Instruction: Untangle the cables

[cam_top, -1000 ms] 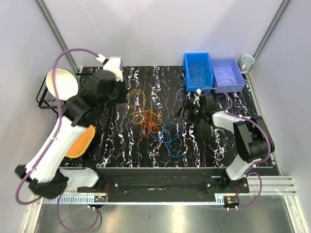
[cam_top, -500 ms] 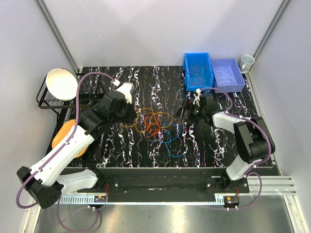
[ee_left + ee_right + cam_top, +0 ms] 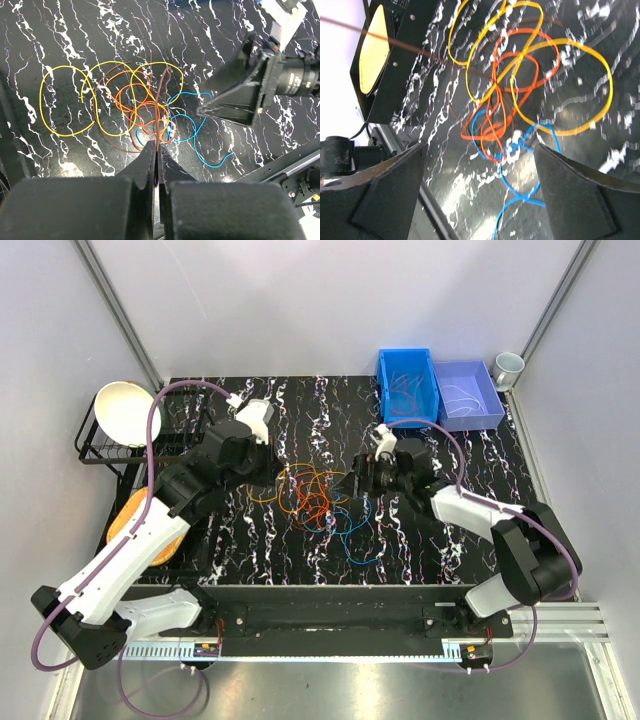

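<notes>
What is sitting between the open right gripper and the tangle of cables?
Nothing visible: only bare table lies between the right gripper and the cables. The left gripper pinches a dark red cable from the opposite side.

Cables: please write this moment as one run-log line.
left pincer: shut on dark red cable | right pincer: open, facing tangle | task: unfinished
</notes>
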Motion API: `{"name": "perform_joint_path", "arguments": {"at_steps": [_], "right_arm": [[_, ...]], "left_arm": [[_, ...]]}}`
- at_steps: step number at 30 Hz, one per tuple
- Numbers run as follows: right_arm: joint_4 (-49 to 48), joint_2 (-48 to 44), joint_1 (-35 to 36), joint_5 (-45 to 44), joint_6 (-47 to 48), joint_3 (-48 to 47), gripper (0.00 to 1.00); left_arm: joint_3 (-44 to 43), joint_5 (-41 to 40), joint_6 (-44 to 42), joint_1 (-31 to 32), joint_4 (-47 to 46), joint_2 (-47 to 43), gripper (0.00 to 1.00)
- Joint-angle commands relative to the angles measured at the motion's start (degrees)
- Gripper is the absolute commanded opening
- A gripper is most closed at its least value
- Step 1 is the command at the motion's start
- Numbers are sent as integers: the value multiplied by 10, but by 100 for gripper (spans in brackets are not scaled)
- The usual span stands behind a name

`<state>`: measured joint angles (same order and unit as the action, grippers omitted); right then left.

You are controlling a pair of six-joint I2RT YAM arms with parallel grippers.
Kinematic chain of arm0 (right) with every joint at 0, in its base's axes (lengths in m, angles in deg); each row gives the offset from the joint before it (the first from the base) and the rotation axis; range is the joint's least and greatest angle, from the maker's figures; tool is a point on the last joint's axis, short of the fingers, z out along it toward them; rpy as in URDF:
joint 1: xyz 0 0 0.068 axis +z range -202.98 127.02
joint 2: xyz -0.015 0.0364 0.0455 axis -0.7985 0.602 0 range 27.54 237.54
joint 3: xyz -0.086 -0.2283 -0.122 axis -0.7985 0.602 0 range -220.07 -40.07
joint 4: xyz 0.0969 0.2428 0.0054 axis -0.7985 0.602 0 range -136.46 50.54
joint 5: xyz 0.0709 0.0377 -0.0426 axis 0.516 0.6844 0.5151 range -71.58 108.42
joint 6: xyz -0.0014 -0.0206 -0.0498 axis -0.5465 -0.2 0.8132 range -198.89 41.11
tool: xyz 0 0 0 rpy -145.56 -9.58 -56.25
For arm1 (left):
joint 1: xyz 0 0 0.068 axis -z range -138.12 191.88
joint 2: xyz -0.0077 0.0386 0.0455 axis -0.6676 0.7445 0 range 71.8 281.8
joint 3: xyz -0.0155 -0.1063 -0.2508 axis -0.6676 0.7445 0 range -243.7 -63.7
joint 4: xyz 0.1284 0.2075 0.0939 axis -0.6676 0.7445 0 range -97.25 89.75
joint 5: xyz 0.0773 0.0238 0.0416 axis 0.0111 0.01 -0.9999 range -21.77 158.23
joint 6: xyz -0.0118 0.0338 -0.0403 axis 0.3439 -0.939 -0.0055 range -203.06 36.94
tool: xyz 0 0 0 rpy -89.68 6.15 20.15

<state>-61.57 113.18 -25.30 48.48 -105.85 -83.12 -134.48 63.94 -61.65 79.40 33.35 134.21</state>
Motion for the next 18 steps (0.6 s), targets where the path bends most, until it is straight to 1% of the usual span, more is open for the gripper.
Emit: {"name": "perform_joint_path", "arguments": {"at_steps": [1, 5, 8, 14, 18], "right_arm": [[-20, 47, 5, -22, 35, -68, 89], [-3, 108, 18, -31, 31, -116, 82], [-1, 137, 30, -45, 31, -149, 77], [3, 181, 45, -54, 32, -173, 65], [10, 188, 52, -68, 36, -176, 56]], "left_arm": [[-25, 2, -4, -1, -25, 0, 0], [-23, 2, -8, 0, -24, -4, 0], [-21, 0, -9, 0, -24, -4, 0], [-16, -8, -15, -1, -24, -5, 0], [-16, -19, -15, -1, -23, -8, 0]]}}
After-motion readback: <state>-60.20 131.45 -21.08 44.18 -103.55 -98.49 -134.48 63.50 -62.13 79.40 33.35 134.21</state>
